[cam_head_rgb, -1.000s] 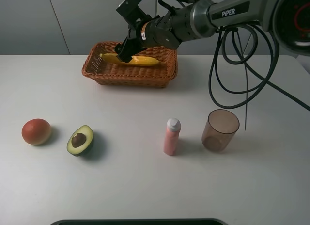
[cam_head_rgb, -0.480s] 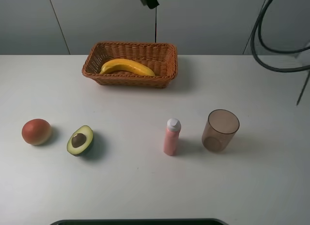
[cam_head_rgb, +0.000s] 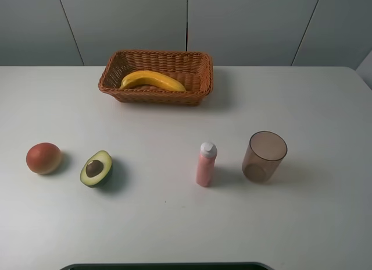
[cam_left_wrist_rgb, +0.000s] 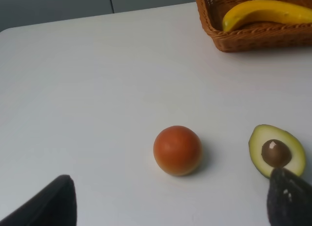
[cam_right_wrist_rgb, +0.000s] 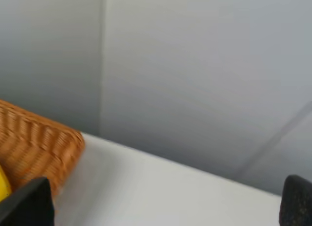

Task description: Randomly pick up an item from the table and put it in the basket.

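The banana (cam_head_rgb: 153,80) lies free in the basket (cam_head_rgb: 200,84) at the upper left-centre of the overhead frame, so the drop looks finished. The right arm, over that basket a second ago, has gone from this view. Both the left gripper (cam_left_wrist_rgb: 170,206) and right gripper (cam_right_wrist_rgb: 165,206) gape wide and empty.
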`<move>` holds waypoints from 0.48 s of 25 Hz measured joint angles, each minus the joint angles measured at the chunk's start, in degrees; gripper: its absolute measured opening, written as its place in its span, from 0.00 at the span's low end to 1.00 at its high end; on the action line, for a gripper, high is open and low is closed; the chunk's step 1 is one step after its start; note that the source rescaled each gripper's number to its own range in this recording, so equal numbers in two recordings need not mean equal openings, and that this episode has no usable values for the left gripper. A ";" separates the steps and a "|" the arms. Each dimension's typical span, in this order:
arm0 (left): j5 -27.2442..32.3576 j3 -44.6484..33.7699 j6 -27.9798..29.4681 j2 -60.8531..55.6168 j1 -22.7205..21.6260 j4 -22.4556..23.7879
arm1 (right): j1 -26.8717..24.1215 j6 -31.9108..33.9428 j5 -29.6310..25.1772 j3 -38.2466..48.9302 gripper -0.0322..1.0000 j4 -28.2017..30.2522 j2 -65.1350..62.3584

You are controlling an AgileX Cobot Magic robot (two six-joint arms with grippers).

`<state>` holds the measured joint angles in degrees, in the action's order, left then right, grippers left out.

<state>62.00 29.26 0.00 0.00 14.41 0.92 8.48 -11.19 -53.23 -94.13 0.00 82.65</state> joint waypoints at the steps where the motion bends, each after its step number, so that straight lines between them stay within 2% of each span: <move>1: 0.00 0.00 0.00 0.00 0.00 0.00 | -2.20 -0.80 -2.20 0.00 1.00 -0.38 -1.88; 6: 0.00 0.00 0.00 0.00 0.00 0.00 | -11.41 -5.11 -14.98 0.00 1.00 -5.33 -9.85; 8: 0.00 0.00 0.00 0.00 0.00 0.00 | -13.58 -5.50 -15.81 0.49 1.00 -7.01 -13.00; 12: 0.00 0.00 0.00 0.00 0.00 0.00 | -14.14 -5.99 -16.33 6.30 1.00 -9.03 -22.33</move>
<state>62.00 29.26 0.00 0.00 14.41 0.92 -5.66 -17.17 -69.56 -87.83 -9.03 60.32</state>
